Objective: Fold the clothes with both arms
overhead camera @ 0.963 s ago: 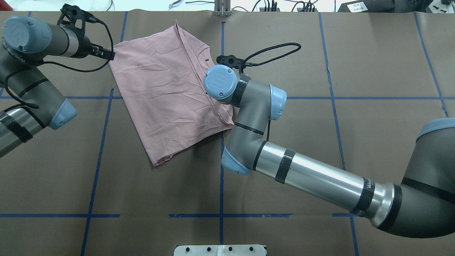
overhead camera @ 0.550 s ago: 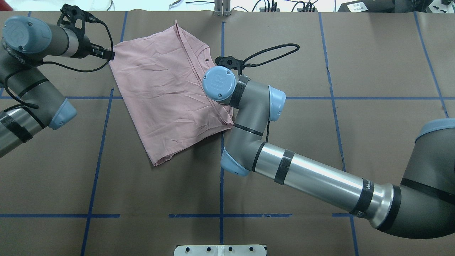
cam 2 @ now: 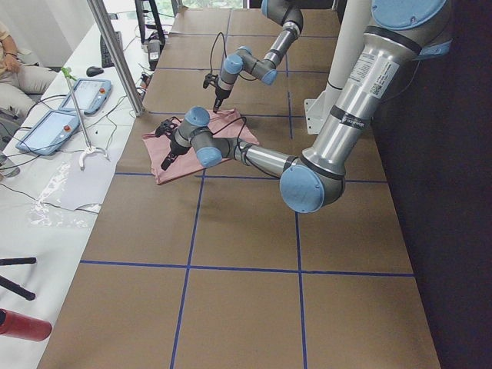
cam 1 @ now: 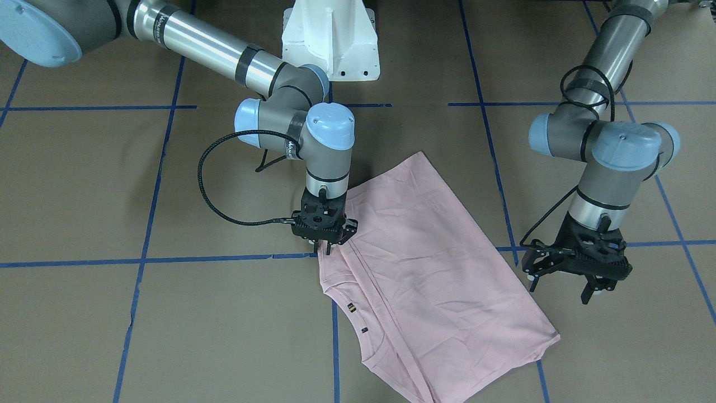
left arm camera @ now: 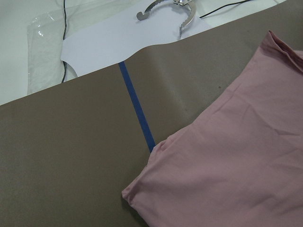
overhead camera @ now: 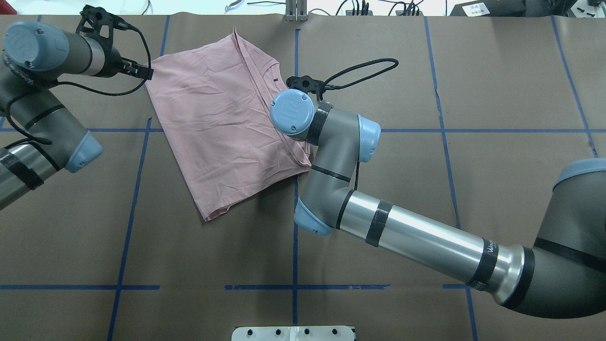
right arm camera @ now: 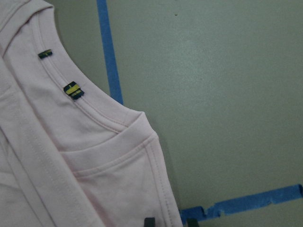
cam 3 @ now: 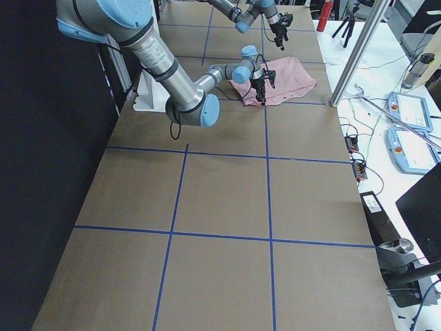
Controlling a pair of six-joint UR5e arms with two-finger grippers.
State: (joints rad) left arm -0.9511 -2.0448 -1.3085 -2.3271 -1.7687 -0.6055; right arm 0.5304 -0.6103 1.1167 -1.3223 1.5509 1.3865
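Observation:
The pink T-shirt (cam 1: 430,268) lies folded and flat on the brown table, print hidden, its collar with a small yellow-striped label (right arm camera: 73,90) toward the operators' side; it also shows in the overhead view (overhead camera: 218,128). My right gripper (cam 1: 324,249) points straight down at the shirt's shoulder edge beside the collar. Its fingertips (right arm camera: 149,221) are close together with the fabric's edge between them, but it is not yet shut on the shirt. My left gripper (cam 1: 562,286) is open and empty, raised over the table just outside the shirt's hem corner (left arm camera: 135,194).
The white pedestal (cam 1: 330,39) stands at the robot's base. Blue tape lines (overhead camera: 296,213) cross the table. Past the table's far edge lie a white sheet (left arm camera: 94,47), a metal hook (left arm camera: 165,7) and cables. Pendants (cam 2: 50,127) sit on the side bench.
My right gripper has closed a little further over the shirt's shoulder edge. The shirt and my left arm have not visibly moved.

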